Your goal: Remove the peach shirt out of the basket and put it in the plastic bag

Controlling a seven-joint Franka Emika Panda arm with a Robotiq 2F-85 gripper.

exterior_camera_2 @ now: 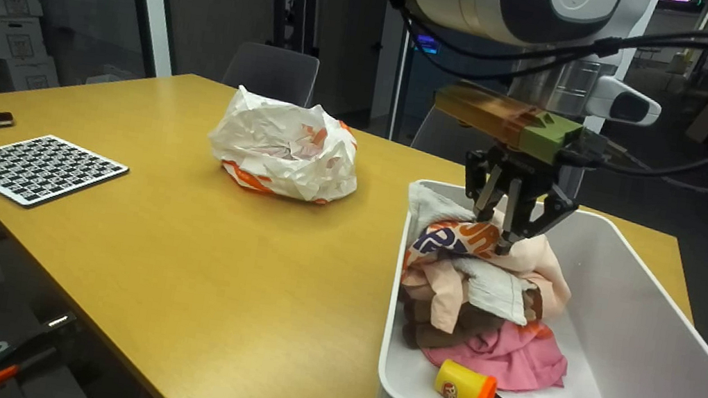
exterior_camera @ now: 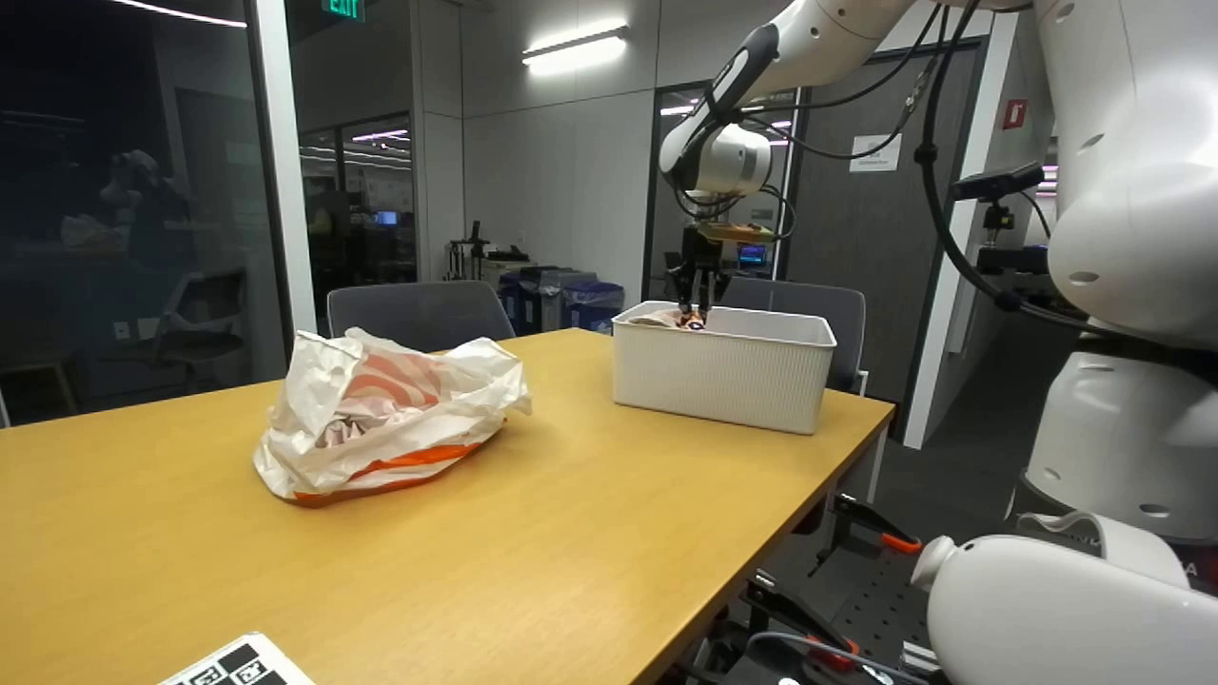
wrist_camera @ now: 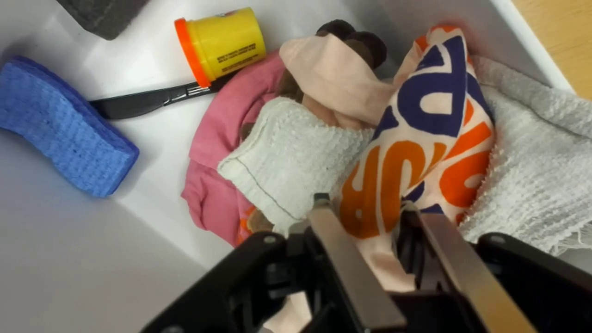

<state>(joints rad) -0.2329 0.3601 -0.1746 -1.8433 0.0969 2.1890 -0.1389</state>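
Observation:
The peach shirt with orange and purple lettering (wrist_camera: 430,106) lies bunched at one end of the white basket (exterior_camera: 723,376); it also shows in an exterior view (exterior_camera_2: 543,269). My gripper (wrist_camera: 365,201) reaches down into the basket at the shirt. Its fingers are partly apart, with a fold of the shirt between the tips. I cannot tell whether they press on it. The gripper also shows in both exterior views (exterior_camera: 694,312) (exterior_camera_2: 493,230). The white plastic bag with orange marks (exterior_camera_2: 301,177) stands on the table, its mouth open and pale pinkish material inside.
White towels (wrist_camera: 296,152) lie beside the shirt. A pink cloth (wrist_camera: 217,134), a yellow tub (wrist_camera: 226,44), a black knife (wrist_camera: 138,104), a blue sponge (wrist_camera: 69,129) and a dark block (wrist_camera: 104,14) lie in the basket. A checkered board (exterior_camera_2: 39,169) lies on the table.

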